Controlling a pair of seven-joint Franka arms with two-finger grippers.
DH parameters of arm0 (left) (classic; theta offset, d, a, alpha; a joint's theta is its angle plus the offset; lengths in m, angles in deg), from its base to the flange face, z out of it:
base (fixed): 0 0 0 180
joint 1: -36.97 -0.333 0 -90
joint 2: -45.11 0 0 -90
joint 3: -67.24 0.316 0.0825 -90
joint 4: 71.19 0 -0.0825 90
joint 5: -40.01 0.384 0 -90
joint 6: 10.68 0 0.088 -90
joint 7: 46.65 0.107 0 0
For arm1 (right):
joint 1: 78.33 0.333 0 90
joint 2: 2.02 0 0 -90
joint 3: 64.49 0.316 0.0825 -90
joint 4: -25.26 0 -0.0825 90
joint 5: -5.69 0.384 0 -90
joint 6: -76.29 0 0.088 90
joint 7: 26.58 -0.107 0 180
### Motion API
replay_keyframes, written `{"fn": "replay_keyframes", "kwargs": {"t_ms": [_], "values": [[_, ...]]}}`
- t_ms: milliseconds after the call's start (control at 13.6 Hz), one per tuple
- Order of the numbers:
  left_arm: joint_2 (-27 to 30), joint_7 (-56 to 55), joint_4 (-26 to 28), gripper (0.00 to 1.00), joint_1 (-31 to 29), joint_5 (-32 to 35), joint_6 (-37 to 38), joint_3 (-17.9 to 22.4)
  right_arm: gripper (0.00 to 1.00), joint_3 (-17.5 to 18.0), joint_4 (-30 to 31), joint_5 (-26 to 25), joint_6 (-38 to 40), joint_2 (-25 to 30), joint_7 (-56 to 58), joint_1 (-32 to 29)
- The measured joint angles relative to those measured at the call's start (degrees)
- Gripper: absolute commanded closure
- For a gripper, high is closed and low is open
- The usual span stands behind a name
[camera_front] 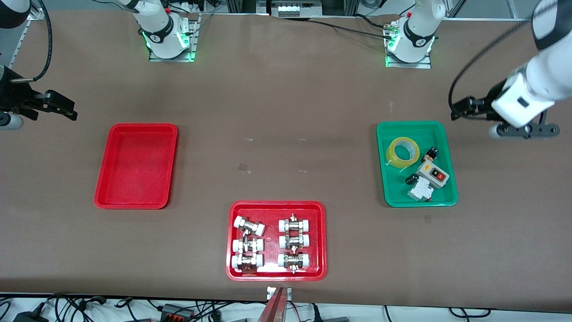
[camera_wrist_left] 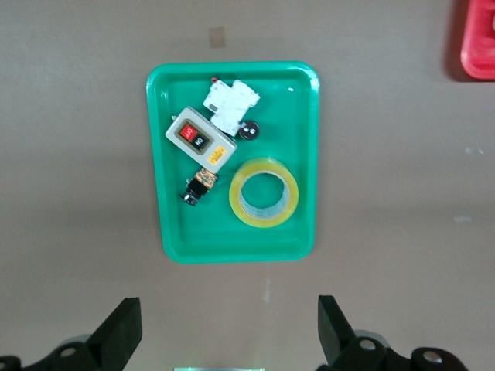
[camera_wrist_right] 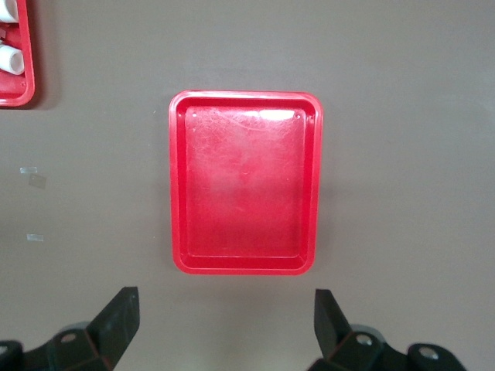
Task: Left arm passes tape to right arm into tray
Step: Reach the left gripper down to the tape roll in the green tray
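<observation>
Nearest the front camera, close to the table's front edge at its middle, a red tray of white-capped fittings point(camera_front: 276, 240) is found; it plays no part in the move. Farther in, the tape point(camera_front: 403, 152) is seen lying flat in the green tray point(camera_front: 385, 179) toward the left arm's end of the table, in the corner of that tray that is farther from the camera and closer to the table's middle. Its hole is turned upward, so no long axis is offered across the table: the ring is round from above, and its short axis stands vertical. A grey switch box point(camera_front: 432, 173), a white breaker point(camera_front: 420, 191) and a small black part point(camera_front: 430, 154) are packed just beside it in the same tray. The red tray point(camera_front: 105, 179), bare inside, is set toward the right arm's end, well apart from the tape. The left gripper point(camera_wrist_left: 230, 340) is held up over bare table just outside the green tray, its fingers spread wide and holding nothing; the tape is judged to lie closest to it, inward toward the table's middle. The right gripper point(camera_wrist_right: 225, 332) is held over the table's edge at its own end beside the red tray, fingers likewise apart, and it waits.
</observation>
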Motion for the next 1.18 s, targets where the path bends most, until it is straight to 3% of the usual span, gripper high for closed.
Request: {"fn": "replay_keyframes", "kwargs": {"t_ms": [295,884,1031,1178], "values": [[-4.79,0.22,5.66,0.00,-3.08,0.05,-7.53,0.20,0.00,0.04,0.28,0.04,-0.23,-0.61,0.00,0.52],[-5.77,-3.05,29.13,0.00,-2.98,0.05,-31.66,-0.96,0.00,0.02,0.28,0.05,-0.48,-2.23,-0.01,0.98],[-7.54,-5.61,31.18,0.00,-2.62,0.05,-35.25,-1.40,0.00,0.01,0.28,0.04,-0.46,-2.34,-0.01,0.97],[-9.27,-8.01,31.31,0.06,-1.76,0.05,-37.59,-1.68,0.00,0.01,0.28,0.05,-0.47,-2.34,-0.01,0.97]]}}
